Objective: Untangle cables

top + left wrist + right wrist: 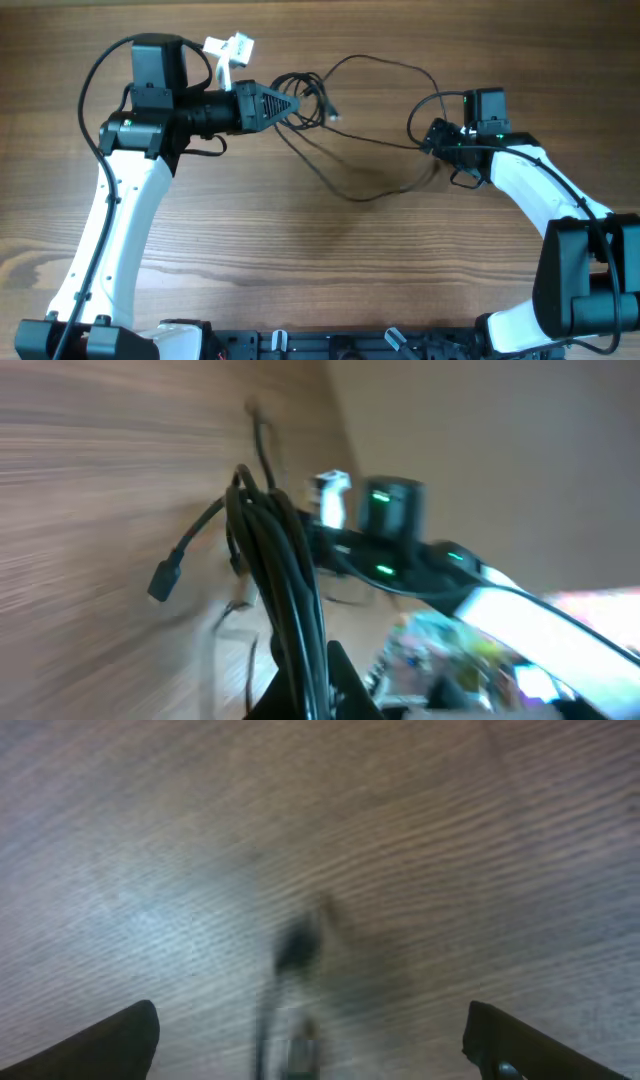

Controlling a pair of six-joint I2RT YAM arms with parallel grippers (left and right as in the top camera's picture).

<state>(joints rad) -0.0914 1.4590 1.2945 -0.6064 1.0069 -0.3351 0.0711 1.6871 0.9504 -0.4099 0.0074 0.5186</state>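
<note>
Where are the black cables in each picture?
Overhead: cables bunched at the left gripper, top middle, trailing right.
Left wrist: cables fill the centre, rising from the bottom edge.
Right wrist: a blurred bit of the cables, low middle, between open jaws.
Shared landmark: the wooden table.

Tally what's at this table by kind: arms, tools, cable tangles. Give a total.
Arms: 2 (left arm, right arm)
Tools: 2 (left tool, right tool)
Cable tangles: 1 (cable tangle; its thin black strands overlap too much to count)
Total: 5
</note>
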